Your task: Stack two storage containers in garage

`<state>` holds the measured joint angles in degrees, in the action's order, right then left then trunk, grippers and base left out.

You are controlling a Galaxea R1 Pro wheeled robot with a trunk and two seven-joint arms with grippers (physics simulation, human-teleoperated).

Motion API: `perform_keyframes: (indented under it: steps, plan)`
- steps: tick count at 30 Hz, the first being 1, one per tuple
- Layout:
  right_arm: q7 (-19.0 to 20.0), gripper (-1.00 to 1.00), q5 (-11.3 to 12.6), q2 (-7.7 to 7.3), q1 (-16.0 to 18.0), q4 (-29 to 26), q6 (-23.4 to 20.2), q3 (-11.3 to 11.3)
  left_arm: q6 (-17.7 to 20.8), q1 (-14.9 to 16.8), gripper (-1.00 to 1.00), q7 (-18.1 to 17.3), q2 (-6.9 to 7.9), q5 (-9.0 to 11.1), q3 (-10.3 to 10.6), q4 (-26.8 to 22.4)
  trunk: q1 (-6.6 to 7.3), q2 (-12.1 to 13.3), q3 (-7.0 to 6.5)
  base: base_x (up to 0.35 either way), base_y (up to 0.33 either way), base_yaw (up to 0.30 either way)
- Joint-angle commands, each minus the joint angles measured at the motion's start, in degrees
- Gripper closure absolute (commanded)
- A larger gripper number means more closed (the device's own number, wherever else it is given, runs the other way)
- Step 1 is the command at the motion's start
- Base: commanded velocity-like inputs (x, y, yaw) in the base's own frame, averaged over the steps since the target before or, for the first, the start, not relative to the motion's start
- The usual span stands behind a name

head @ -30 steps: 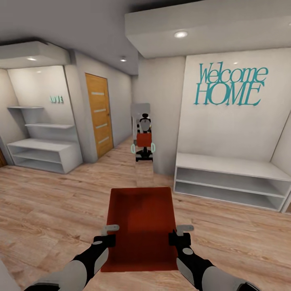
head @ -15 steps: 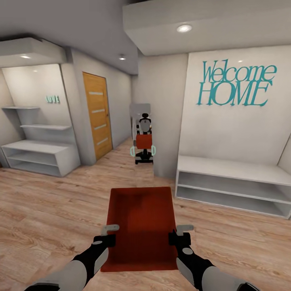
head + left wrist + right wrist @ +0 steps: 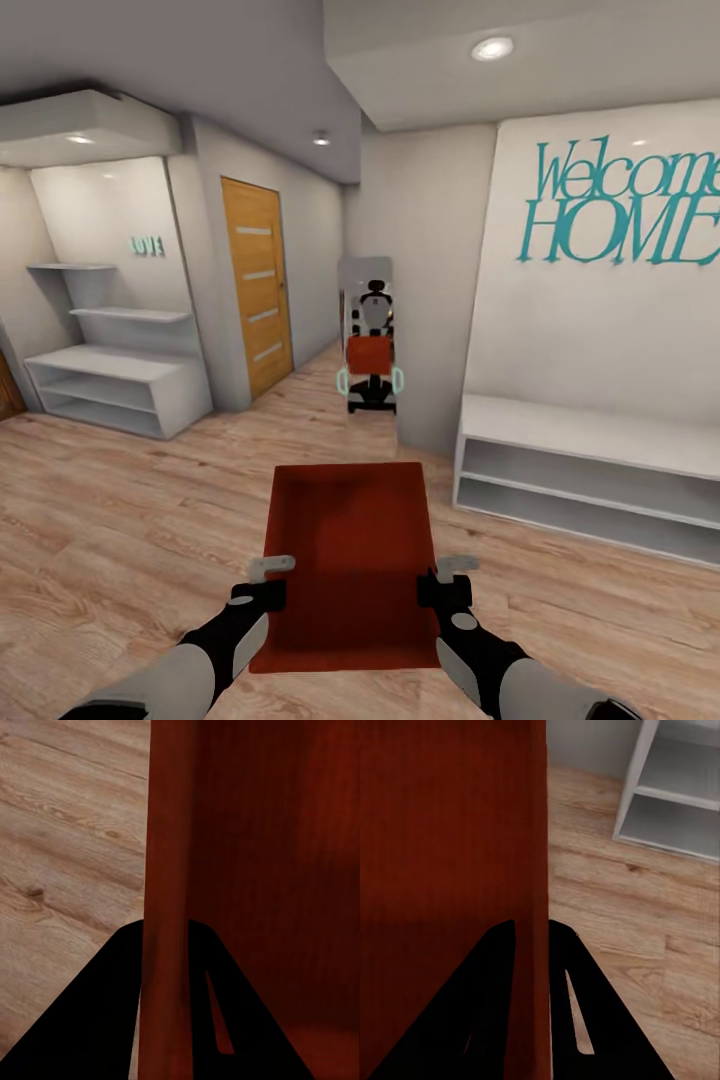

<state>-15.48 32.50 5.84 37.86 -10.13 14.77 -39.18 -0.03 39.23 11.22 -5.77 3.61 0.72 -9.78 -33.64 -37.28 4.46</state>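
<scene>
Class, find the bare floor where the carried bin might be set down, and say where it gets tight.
Open plank floor lies between the left white shelf unit and the storage container. More lies before the right white bench. It narrows in the passage between the wooden door and the mirror.

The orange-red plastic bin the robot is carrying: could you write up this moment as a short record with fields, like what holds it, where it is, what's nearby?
Carried item: orange-red open-top rectangular plastic bin, apparently empty
Left gripper: clamped on the bin's left wall
Right gripper: clamped on the bin's right wall
Floor below: light wood planks
Ahead: mirror reflecting the robot and bin
Left ahead: light-wood door with frosted strips
Right: low white shelf unit beneath teal "Welcome HOME" lettering
</scene>
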Motion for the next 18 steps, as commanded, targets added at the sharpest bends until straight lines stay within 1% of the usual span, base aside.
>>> perform_keyframes:
  steps: [1, 18]
  plan:
    - [-0.2, 1.00, -0.5, -0.04, 0.1, -0.2, 2.3, -0.1, 0.0, 0.0, 1.00, 0.6, 0.85, 0.4, -0.9, 0.1, -0.05, -0.1, 0.10, 0.322, 0.000, 0.261]
    - [0.0, 1.00, -0.5, -0.04, 0.1, -0.2, 2.4, -0.2, 0.0, 0.0, 1.00, 0.6, 0.85, 0.4, -0.9, 0.2, -0.05, -0.1, 0.10, 0.322, 0.000, 0.269]
